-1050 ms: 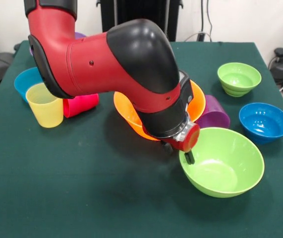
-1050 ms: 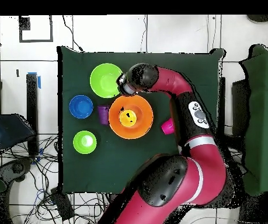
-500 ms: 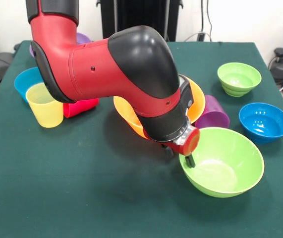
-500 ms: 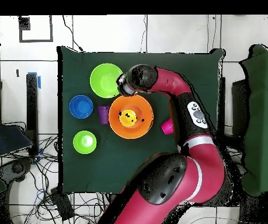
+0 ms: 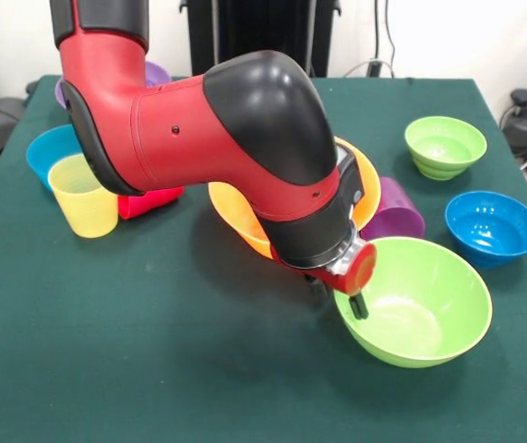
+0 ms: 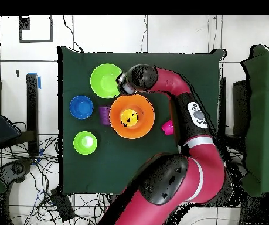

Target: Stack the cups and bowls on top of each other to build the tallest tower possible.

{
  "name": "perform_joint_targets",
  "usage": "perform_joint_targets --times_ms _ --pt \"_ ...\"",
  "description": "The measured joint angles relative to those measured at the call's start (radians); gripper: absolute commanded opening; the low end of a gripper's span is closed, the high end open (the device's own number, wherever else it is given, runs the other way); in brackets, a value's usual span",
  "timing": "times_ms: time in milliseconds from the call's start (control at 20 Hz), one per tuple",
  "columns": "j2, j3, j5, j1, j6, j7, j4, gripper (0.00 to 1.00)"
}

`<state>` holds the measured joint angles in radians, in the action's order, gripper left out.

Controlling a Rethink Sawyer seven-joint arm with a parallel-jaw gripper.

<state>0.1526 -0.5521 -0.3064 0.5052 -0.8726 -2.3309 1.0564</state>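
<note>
My gripper [image 5: 339, 295] hangs at the near-left rim of the large lime green bowl [image 5: 420, 300], open, with one finger [image 5: 358, 305] inside the bowl and the other outside it. Right behind the wrist sits the large orange bowl [image 5: 233, 214], and the overhead view shows a yellow-orange cup [image 6: 128, 119] inside that orange bowl [image 6: 141, 126]. A purple cup [image 5: 395, 210] lies on its side against the orange bowl. A pale yellow cup [image 5: 83, 196] stands at the left, with a red-pink cup [image 5: 150, 200] lying beside it.
A small lime green bowl [image 5: 445, 145] and a blue bowl [image 5: 492, 227] sit at the right. A blue cup [image 5: 45, 150] is behind the pale yellow cup. A purple bowl [image 5: 158, 72] peeks out behind the arm, which hides much of the table's middle.
The gripper has sunk a little lower over the green bowl's rim. The bowls and cups stay where they were.
</note>
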Motion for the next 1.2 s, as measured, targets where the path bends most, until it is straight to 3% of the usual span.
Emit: perform_joint_targets --times_ms 750,800,1200 --pt "-0.007 -0.001 -0.005 0.000 0.054 0.000 0.000 1.00" --pt "-0.007 -0.003 -0.004 0.000 0.055 0.000 0.000 0.00" --pt "0.013 -0.014 0.000 0.000 0.069 0.000 0.000 0.00"
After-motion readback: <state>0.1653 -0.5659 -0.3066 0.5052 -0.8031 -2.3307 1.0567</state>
